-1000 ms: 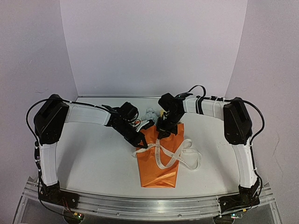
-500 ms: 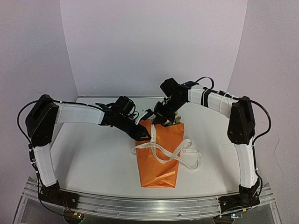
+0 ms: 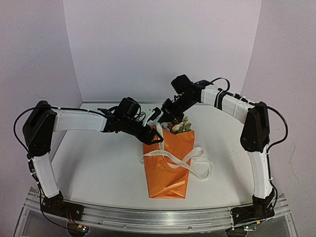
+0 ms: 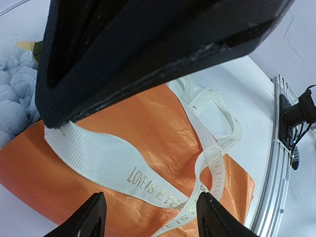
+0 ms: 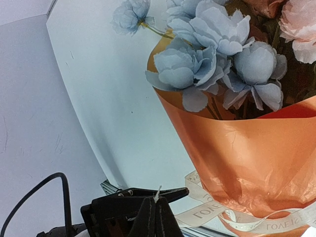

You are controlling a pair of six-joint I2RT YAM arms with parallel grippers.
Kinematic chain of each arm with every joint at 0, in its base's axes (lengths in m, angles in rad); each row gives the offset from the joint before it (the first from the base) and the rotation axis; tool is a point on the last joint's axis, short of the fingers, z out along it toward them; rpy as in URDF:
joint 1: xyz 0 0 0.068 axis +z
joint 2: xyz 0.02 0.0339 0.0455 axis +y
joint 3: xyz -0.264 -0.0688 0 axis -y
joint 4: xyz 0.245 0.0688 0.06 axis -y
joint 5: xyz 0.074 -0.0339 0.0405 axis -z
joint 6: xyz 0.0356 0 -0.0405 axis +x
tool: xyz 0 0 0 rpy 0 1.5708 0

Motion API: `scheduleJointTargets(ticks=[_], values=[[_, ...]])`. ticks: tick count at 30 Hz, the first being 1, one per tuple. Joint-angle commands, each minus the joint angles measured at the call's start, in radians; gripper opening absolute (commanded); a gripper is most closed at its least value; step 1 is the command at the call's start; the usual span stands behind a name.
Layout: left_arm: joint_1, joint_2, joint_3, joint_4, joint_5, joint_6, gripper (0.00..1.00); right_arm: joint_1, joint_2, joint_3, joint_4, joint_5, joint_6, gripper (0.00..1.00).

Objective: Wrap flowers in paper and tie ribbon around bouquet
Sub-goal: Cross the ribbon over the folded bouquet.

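Observation:
The bouquet [image 3: 166, 170] lies on the table, a cone of orange paper [image 4: 148, 123] with its wide end away from me. Pale blue flowers [image 5: 217, 49] show at that end. The white lettered ribbon [image 3: 190, 165] loops across the cone. My right gripper [image 3: 157, 118] hangs over the cone's far left corner, shut on the ribbon's end; a white tip sticks up between its fingers [image 5: 158, 201]. My left gripper [image 3: 156, 137] is open just below it, its fingertips astride the ribbon [image 4: 98, 158] above the paper, holding nothing.
White walls close in the table [image 3: 98, 168] at the back and both sides. A metal rail [image 3: 148, 217] runs along the near edge. The two wrists are very close together over the bouquet's far end.
My left gripper has opened, let go of the ribbon and shifted towards the bouquet's far end. The right gripper has risen and moved left, still shut on the ribbon's end.

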State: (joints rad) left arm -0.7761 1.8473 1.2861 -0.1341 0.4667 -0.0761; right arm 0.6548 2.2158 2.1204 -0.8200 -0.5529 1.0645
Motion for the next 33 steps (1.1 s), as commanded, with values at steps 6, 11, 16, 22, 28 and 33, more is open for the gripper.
scheduleJointTargets(ticks=[6, 11, 16, 22, 28, 33], values=[[-0.003, 0.036, 0.044, 0.086, 0.051, 0.02, 0.69, -0.017, -0.034, -0.021, 0.043, -0.126, 0.014, 0.0], [-0.002, 0.056, 0.052, 0.12, 0.051, 0.011, 0.67, -0.021, -0.045, -0.036, 0.065, -0.2, 0.031, 0.0], [-0.002, 0.067, 0.06, 0.165, 0.048, -0.009, 0.57, -0.023, -0.059, -0.056, 0.069, -0.235, 0.034, 0.0], [-0.003, 0.076, 0.064, 0.181, 0.054, -0.024, 0.17, -0.033, -0.096, -0.108, 0.07, -0.228, 0.01, 0.02], [-0.002, 0.045, 0.027, 0.208, 0.003, -0.053, 0.0, -0.07, -0.193, -0.222, 0.068, -0.188, -0.072, 0.28], [0.002, 0.025, 0.007, 0.235, -0.1, -0.1, 0.0, -0.103, -0.348, -0.416, 0.063, -0.115, -0.221, 0.45]])
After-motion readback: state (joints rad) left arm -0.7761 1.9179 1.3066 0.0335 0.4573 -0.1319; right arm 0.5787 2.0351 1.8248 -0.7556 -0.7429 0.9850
